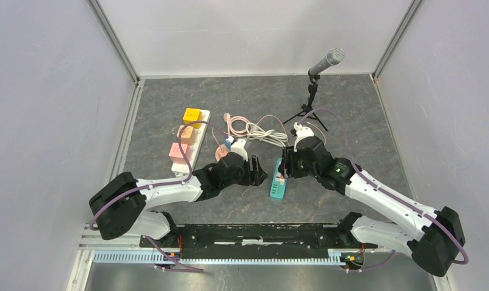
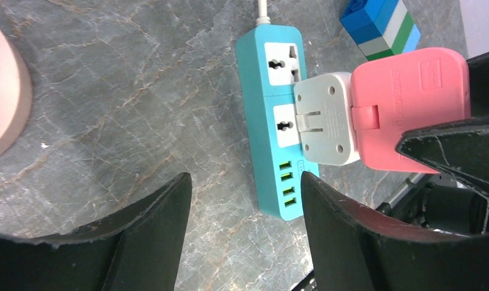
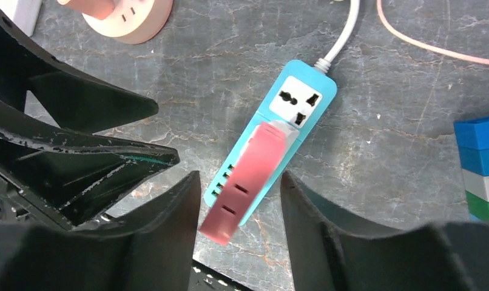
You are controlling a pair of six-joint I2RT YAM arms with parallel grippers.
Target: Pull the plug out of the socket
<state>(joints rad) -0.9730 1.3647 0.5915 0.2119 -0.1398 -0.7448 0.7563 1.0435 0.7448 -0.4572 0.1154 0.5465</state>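
Pink plug sits in the middle of the teal power strip. Its white face is bared toward the left wrist camera, its prongs still in the socket holes. The right gripper straddles it, jaws partly open with the plug between them; whether they actually pinch it I cannot tell. The left gripper hovers just beside the strip's USB end, jaws wide and holding nothing. Both grippers crowd close together over the strip. A stack of blue, white and green blocks stands near the strip, and a round pink socket lies off to its left. Farther back are a white strip loaded with coloured plugs, tangled cables and a microphone stand.
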